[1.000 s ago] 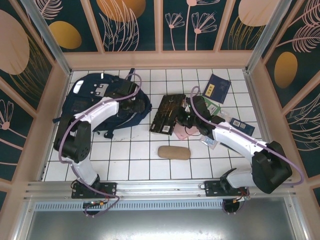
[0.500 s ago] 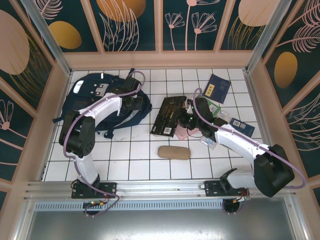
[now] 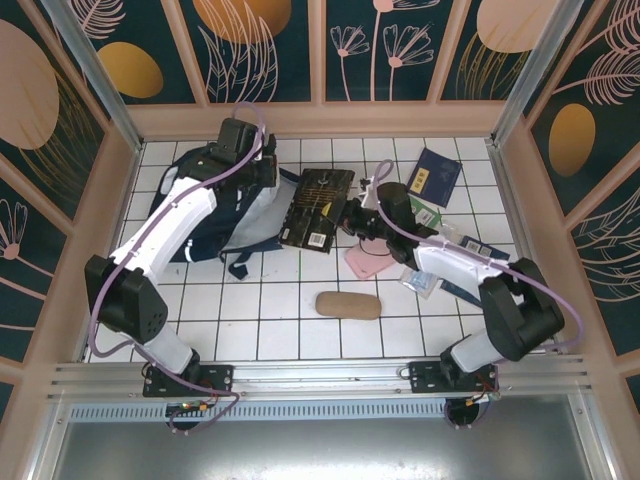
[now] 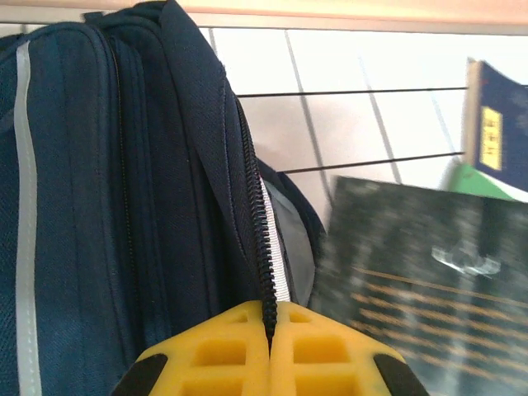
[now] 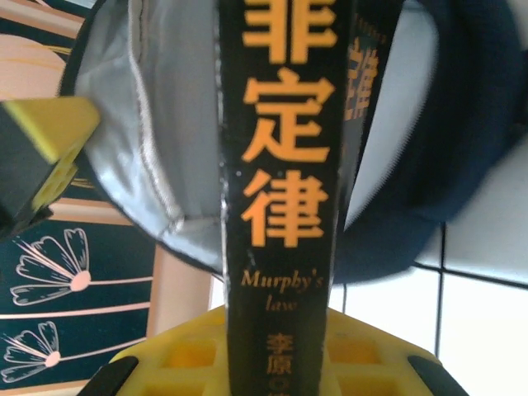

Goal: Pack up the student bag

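- Zipper edge [image 4: 266, 247] of the student bag [image 4: 82, 206] is pinched in the left hand [image 4: 270, 322], which is pressed together on it; the bag lies below that hand on the table [image 3: 300, 320].
- Right hand [image 5: 280, 355] clamps a black book [image 5: 285, 165] by its spine, with the bag's grey-lined opening just ahead and to its left.

The spine of a black book [image 5: 285, 247] carries the orange Chinese characters "定律", the English title "Murphy's law" beneath and the name "李原" at its foot.
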Motion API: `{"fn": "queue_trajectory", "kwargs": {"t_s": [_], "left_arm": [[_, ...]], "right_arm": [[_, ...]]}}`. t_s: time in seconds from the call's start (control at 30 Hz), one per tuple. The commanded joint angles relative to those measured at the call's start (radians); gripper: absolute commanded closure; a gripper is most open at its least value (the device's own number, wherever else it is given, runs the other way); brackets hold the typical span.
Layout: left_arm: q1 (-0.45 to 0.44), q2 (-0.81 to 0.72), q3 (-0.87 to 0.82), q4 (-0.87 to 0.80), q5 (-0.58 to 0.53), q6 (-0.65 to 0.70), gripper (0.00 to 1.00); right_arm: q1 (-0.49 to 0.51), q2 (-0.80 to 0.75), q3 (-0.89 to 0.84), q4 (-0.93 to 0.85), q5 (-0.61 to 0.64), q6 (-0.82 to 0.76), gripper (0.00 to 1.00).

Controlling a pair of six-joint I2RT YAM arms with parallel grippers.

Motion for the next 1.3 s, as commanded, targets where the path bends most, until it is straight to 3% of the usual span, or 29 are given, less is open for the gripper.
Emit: {"fn": "queue_trajectory", "kwargs": {"t_s": [0.0,0.53,0.97,1.1,1.2,1.27], "left_arm": [[-0.011,-0.072,0.038,0.046,0.147,-0.021,1.00],[-0.009,-0.147,0.013,0.122,0.237,-0.097,1.00],[-0.009,-0.161,-0.035,0.158,0.258,-0.116,1.00],[-0.009,-0.162,-0.046,0.159,0.254,-0.113,1.00],[-0.009,-0.164,-0.054,0.162,0.251,-0.111,1.00],[-0.009,-0.164,-0.059,0.167,0.249,-0.111,1.00]], "right_arm": [[-0.005,0.061,0.077,0.255,-0.067,0.076,1.00],[0.090,0.485,0.339,0.614,-0.111,0.316,1.00],[0.164,0.750,0.641,0.126,-0.115,0.128,1.00],[0.175,0.803,0.765,-0.068,-0.104,0.043,0.82],[0.175,0.798,0.807,-0.208,-0.075,-0.019,0.62],[0.170,0.787,0.827,-0.308,-0.051,-0.054,0.57]]}}
